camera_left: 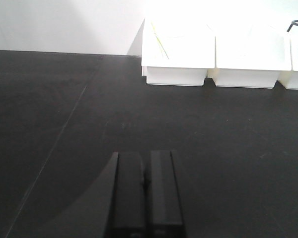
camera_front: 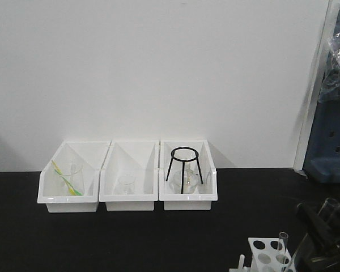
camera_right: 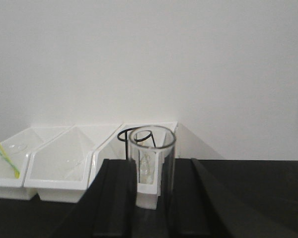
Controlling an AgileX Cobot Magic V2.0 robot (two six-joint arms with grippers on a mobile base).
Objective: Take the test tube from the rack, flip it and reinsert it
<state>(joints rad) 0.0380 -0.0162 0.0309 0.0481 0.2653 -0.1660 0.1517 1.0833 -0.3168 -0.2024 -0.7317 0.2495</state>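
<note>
Right gripper pinching glass tube, fingers pressing both sides, open rim facing upward. Left gripper hanging over black table, fingers pressed together, gripping nothing. Rack sitting near front right of table, beside right arm, second tube rising at its right corner. Three white bins lining wall behind.

The test tube, of clear glass with its open mouth upward, is clamped at a slant in the right pincer. The rack (white, round-holed, partly cropped) is seen on the worktop, just left of that pincer.
</note>
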